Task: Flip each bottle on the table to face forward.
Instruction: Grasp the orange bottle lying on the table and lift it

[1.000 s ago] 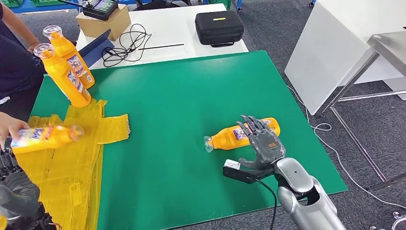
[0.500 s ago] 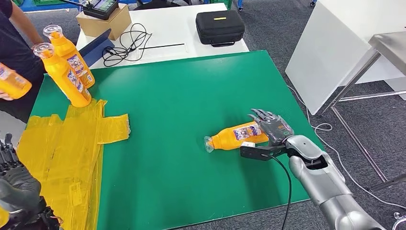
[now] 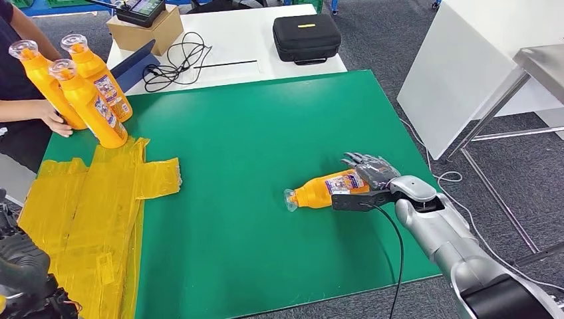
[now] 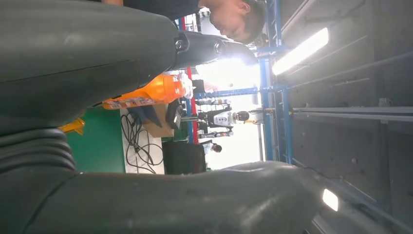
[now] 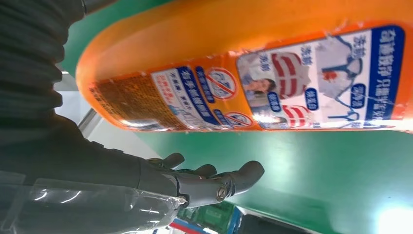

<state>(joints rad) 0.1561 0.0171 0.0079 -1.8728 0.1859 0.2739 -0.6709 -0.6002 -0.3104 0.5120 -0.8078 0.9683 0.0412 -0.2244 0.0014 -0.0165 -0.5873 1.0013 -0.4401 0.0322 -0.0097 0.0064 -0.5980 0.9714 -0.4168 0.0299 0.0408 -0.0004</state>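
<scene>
The right hand [image 3: 372,174] is at the base end of the lying bottle [image 3: 326,189], fingers [image 5: 214,185] spread and reaching past it. Nothing is wrapped round the bottle, so the hand is empty and open, cupped to come round the fat end, where there's most to grip. Whether the palm touches the base I can't quite tell from the head view; the wrist view puts the bottle right up against the hand.

The bottle lies on its side on the green mat [image 3: 253,133], near the robot's right edge, neck pointing toward the robot's left, label up. It wants standing and turning so the label faces front.

Far corner on the left: three bottles [image 3: 86,100] stand upright, close together. A person's hand [image 3: 54,119] rests at the base of the leftmost one, likely steadying it. Yellow tape lies flat beside them.

The left hand [image 3: 20,266] sits high at the near-left corner, well clear. It looks curled with nothing in it, though the view is poor.

Next, by my reckoning: close on the base and tip it upright.
</scene>
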